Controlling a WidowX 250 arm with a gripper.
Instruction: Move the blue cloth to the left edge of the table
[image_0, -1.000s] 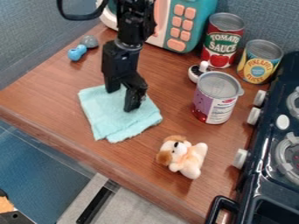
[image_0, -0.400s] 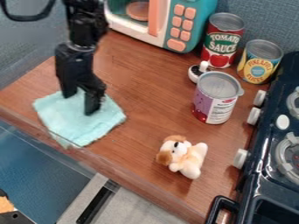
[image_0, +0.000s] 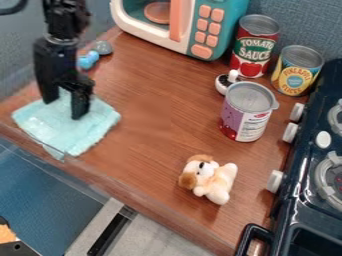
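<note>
The gripper (image_0: 63, 107) stands on the light blue cloth (image_0: 80, 132) at the left of the wooden table (image_0: 160, 107). Its two fingers are spread apart, their tips pressed down on the cloth's upper part. The cloth lies nearly flat, slightly rumpled, and its lower corner reaches the table's front left edge.
A toy microwave (image_0: 194, 30) stands at the back, with a blue toy (image_0: 87, 60) and a grey piece (image_0: 103, 48) to its left. Right of centre are a tomato sauce can (image_0: 254, 47), a pineapple can (image_0: 296, 71), a purple-labelled can (image_0: 247, 112), a plush dog (image_0: 210, 179) and a stove (image_0: 314, 175).
The gripper and the cloth under it have slid left across the table, toward its left edge. The blue toy and grey piece, hidden behind the arm a moment ago, show again.
</note>
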